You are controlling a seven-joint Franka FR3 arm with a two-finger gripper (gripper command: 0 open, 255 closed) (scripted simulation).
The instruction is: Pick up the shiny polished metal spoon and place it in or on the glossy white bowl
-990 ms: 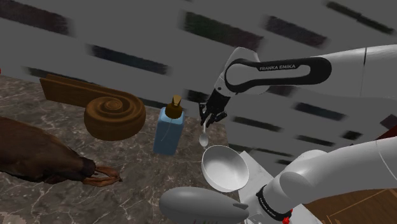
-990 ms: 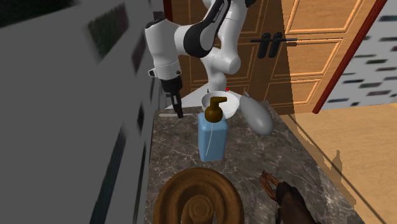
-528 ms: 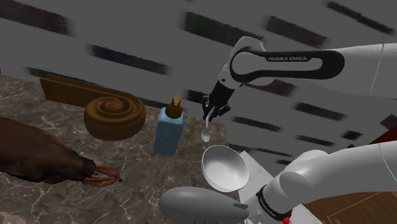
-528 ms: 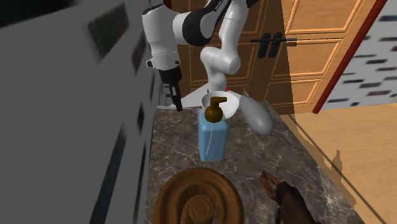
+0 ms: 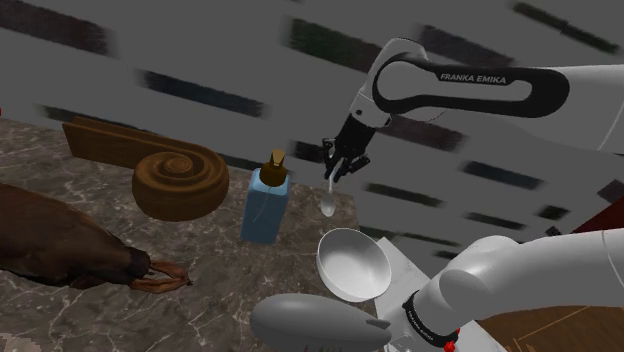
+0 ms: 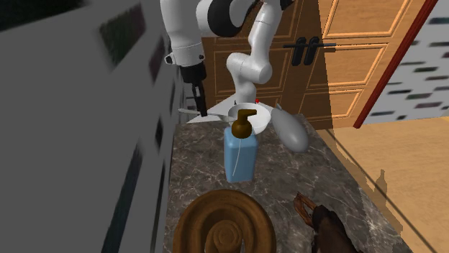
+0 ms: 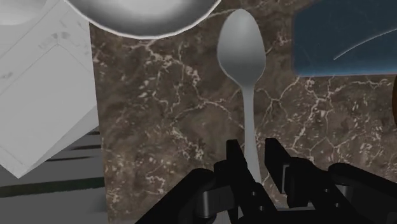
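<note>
Nearest in the shoulder view, a grey oval lump (image 5: 310, 322) lies on the marble counter (image 5: 200, 295), and just behind it sits the white bowl (image 5: 352, 265), upright, mouth open to the camera. Up past its far rim, there's the black gripper (image 5: 338, 172), pointing down, and it has the spoon (image 5: 328, 200)! The wrist view makes it plain: the two fingers (image 7: 233, 158) are closed almost together, pinching the handle partway along, and the spoon is held roughly level, head out in front. It's off the counter, up in the air, its head over bare marble just outside the bowl's edge, between the bowl and the blue soap bottle (image 5: 266, 208). That bottle stands upright just to the shoulder view's left of the spoon, brown pump on top. Farther left, a carved wooden scroll (image 5: 180, 180) rests on the counter, and a dark brown shape (image 5: 60, 250) lies at the near left. Beyond it all, a grey wall (image 5: 150, 50).
</note>
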